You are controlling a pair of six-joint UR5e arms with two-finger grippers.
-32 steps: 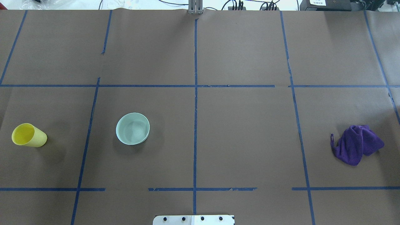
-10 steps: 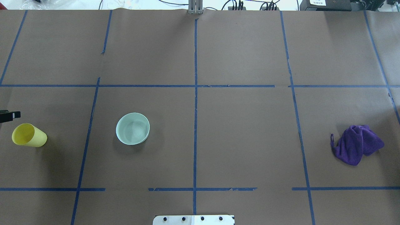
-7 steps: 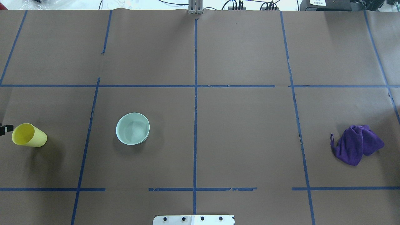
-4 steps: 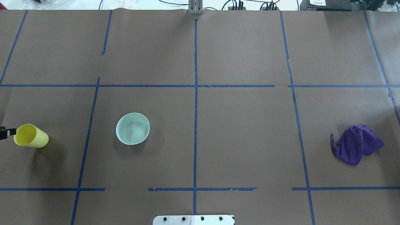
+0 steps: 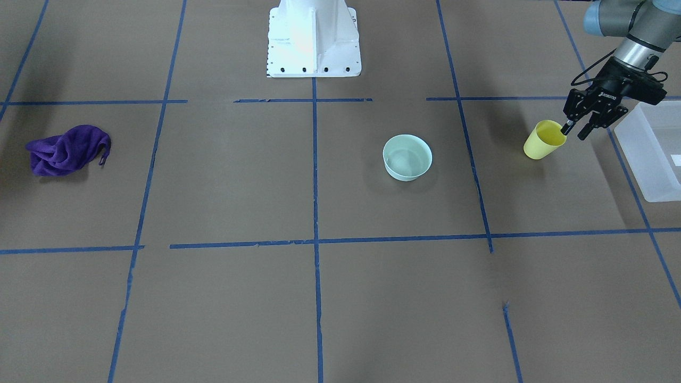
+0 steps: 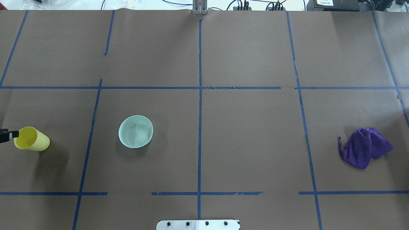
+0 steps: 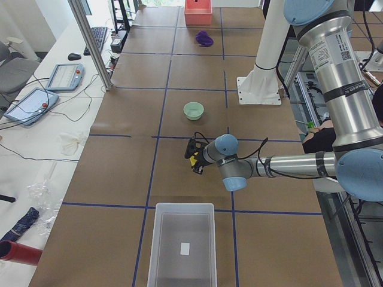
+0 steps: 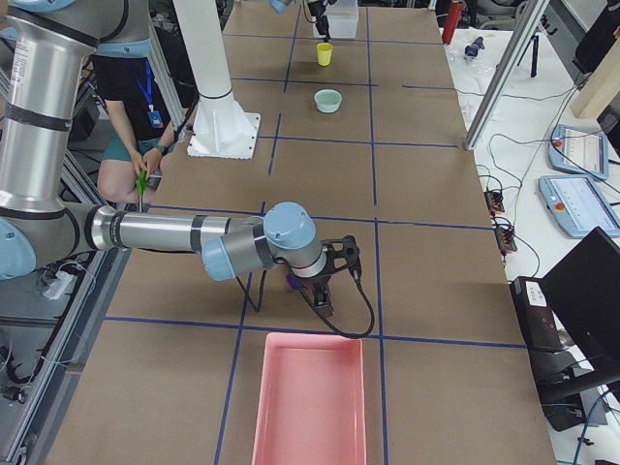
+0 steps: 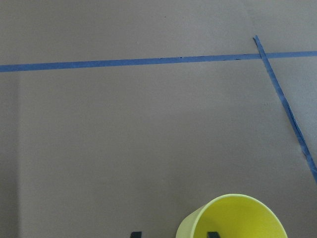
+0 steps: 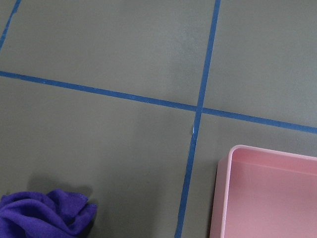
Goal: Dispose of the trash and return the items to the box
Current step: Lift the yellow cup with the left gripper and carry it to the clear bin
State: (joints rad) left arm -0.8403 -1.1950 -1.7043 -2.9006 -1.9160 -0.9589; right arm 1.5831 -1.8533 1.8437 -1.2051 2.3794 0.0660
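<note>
Yellow cup (image 5: pixel 544 141) is sitting on the counter (image 5: pixel 239 175) near the box (image 5: pixel 641 159); the left tool (image 5: pixel 575 132) is straddling its rim, jaws apart. The right tool (image 8: pixel 326 300) is not gripping anything.

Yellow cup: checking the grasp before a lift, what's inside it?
One finger of the left gripper sits inside the cup, the other outside its wall. Nothing else shows inside; the cup's floor is partly out of view.

Gripper brand: you are reading "ROBOTIQ" in white on the left gripper (image 5: pixel 575 132).
Box label: the box (image 5: pixel 634 150) is showing you a white label (image 5: pixel 676 159), nothing legible.
</note>
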